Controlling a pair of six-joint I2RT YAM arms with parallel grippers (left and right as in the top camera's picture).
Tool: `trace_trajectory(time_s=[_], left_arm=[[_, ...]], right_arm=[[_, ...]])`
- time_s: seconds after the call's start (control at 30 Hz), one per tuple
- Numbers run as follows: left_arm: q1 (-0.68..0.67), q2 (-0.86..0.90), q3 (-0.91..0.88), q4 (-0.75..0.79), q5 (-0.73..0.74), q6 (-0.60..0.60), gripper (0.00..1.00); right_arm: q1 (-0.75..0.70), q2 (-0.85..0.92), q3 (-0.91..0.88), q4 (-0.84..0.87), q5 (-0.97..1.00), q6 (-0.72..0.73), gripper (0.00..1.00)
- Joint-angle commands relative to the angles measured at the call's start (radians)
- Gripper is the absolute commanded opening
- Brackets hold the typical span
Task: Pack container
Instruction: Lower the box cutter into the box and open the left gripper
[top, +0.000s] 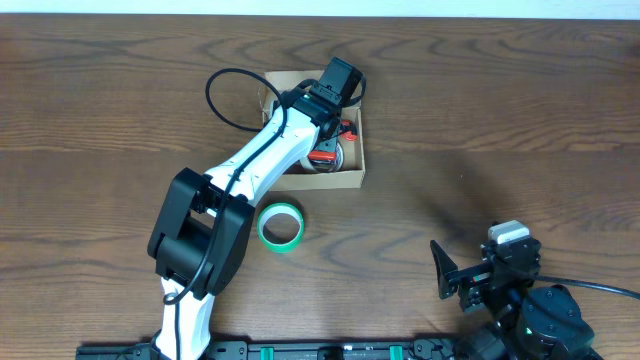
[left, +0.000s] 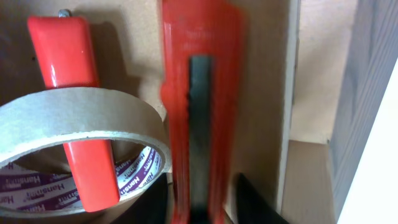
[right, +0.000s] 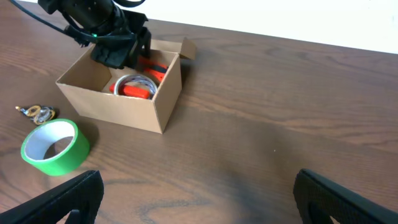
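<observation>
The container (top: 330, 181) is a tan cardboard box at the table's upper middle, also in the right wrist view (right: 118, 111), with its lid flap (right: 187, 47) open. My left gripper (top: 334, 100) reaches down into it. In the left wrist view its jaws (left: 202, 208) are opening around a red box cutter (left: 202, 93) along the box's inner wall. Beside it in the box lie a tan tape roll (left: 74, 115) and another red-handled tool (left: 65, 56). My right gripper (top: 452, 272) is open and empty low at the right, over bare table (right: 199, 199).
A green tape roll (top: 281, 226) lies on the table in front of the box, also in the right wrist view (right: 53, 146). A small metal trinket (right: 37, 112) lies left of the box. The left arm's cable loops over the box's left side.
</observation>
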Motion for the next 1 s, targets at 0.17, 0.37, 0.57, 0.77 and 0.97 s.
trace_trajectory(time_s=[0.17,0.37,0.57,0.77,0.97], left_arm=[[-0.004,0.014,0.016,-0.005,-0.017,-0.018,0.44],[-0.004,-0.005,0.017,-0.008,-0.018,-0.01,0.44],[-0.004,-0.072,0.017,-0.047,-0.019,0.04,0.45],[-0.004,-0.183,0.017,-0.12,-0.023,0.248,0.61],[-0.004,-0.325,0.017,-0.358,-0.079,0.353,0.68]], right_arm=[[0.006,-0.006,-0.001,-0.002,0.01,0.011,0.99],[0.006,-0.006,-0.001,-0.002,0.009,0.011,0.99],[0.006,-0.006,-0.001,-0.002,0.01,0.011,0.99],[0.006,-0.006,-0.001,-0.002,0.01,0.011,0.99],[0.006,-0.006,-0.001,-0.002,0.01,0.011,0.99]])
